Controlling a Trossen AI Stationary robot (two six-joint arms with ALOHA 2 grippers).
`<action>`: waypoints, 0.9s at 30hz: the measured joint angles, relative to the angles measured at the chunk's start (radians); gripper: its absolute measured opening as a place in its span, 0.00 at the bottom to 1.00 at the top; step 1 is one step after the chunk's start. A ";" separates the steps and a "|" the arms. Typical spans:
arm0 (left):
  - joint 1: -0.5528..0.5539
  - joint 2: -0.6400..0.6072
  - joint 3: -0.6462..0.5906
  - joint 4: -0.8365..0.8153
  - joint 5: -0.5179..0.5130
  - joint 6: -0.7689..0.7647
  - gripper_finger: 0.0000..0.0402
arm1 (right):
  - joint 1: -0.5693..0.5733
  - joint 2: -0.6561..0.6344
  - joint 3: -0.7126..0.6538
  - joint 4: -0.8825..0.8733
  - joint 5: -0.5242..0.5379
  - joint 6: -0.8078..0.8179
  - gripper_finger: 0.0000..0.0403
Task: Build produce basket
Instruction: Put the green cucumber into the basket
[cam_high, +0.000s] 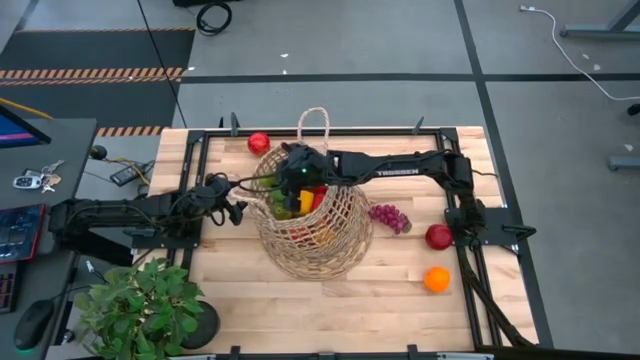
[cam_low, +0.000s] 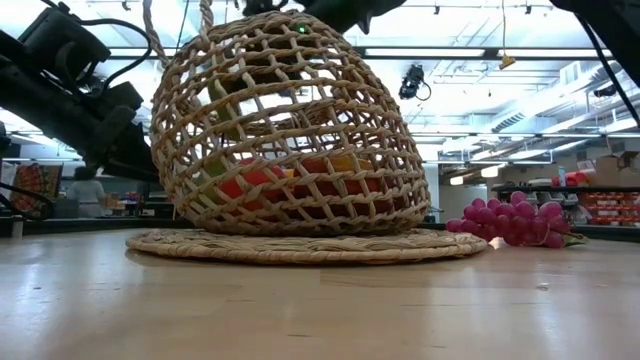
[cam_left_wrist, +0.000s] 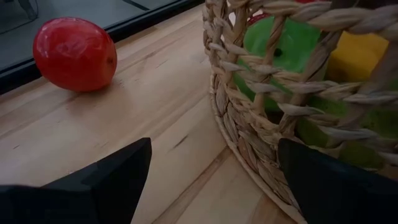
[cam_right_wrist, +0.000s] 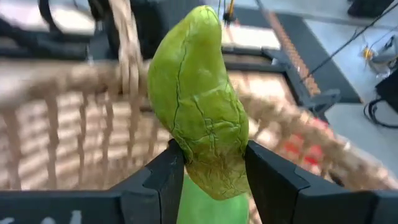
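The tan open-weave basket (cam_high: 315, 230) stands mid-table on a flat woven disc (cam_low: 300, 246), with red, yellow and green produce inside (cam_low: 270, 185). My right gripper (cam_high: 296, 166) reaches in from the table's right, into the basket's opening, shut on a wrinkled green piece (cam_right_wrist: 196, 93). My left gripper (cam_high: 240, 208) waits open, low at the basket's left wall (cam_left_wrist: 249, 124). On the table lie a red fruit (cam_left_wrist: 74, 53) at the far left, purple grapes (cam_high: 390, 216), a red apple (cam_high: 438, 237) and an orange (cam_high: 436, 279). My right gripper pinches the green piece's lower end (cam_right_wrist: 211, 174) between its two fingers. The fingers slant down from the table's right. The piece sticks out beyond the fingertips, inside the basket, below its rim (cam_right_wrist: 74, 74). My left gripper: one finger (cam_left_wrist: 329, 180) stands right against the basket's wall; I cannot tell whether it touches.
A leafy potted plant (cam_high: 140, 305) stands at the near left corner. A black frame (cam_high: 200, 150) runs round the table's edges. The basket's loop handle (cam_high: 315, 122) points toward the far edge. Bare wood lies at the near middle (cam_high: 330, 310).
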 joint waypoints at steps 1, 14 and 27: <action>0.000 0.000 0.000 0.000 0.000 0.000 0.89 | 0.000 0.000 -0.004 -0.015 0.000 -0.008 0.42; 0.000 0.000 0.000 0.000 0.000 0.000 0.89 | -0.015 -0.001 -0.016 -0.247 0.000 -0.039 0.42; 0.000 0.000 0.000 0.000 0.000 0.000 0.89 | -0.019 -0.001 -0.016 -0.337 0.280 -0.101 0.42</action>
